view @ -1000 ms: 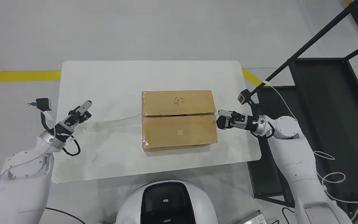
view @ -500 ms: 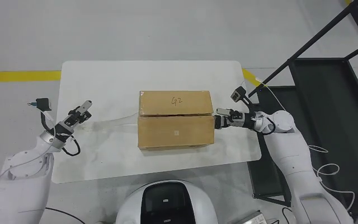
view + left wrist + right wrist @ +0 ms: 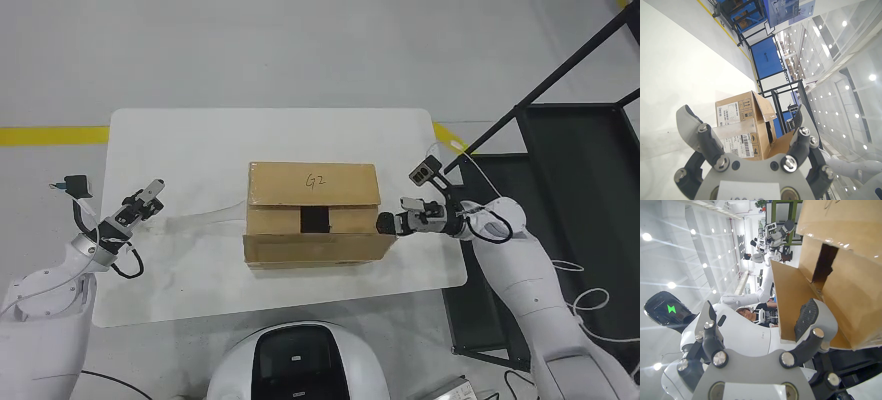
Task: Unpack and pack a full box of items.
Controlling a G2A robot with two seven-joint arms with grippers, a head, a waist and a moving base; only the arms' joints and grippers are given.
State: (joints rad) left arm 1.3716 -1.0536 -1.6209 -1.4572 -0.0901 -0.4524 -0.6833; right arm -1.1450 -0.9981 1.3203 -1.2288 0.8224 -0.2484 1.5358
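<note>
Change: the seam between the two top flaps was shut a second ago. It now shows a dark gap [image 3: 316,220] at its middle. The near flap [image 3: 300,246] has lifted, and the cardboard box [image 3: 312,185] has slid a little toward the left arm's side. It sits mid-surface [image 3: 180,150].

The right gripper [image 3: 388,225] has come in to the box's right end. In its wrist view the fingers stand apart with the flap's edge between them, touching one ribbed pad [image 3: 805,317] but not clamped.

My judgement is that unpacking is at its first step, opening the top. The contents are hidden from me.

The left gripper [image 3: 152,190] hangs with its fingers spread and empty by the surface's left edge, well apart from the box.

Materials: plain brown corrugated board, matte, with torn ragged edges at the gap. A strip of clear glossy tape [image 3: 734,129] runs across the labelled end face. The surface is smooth and white.
</note>
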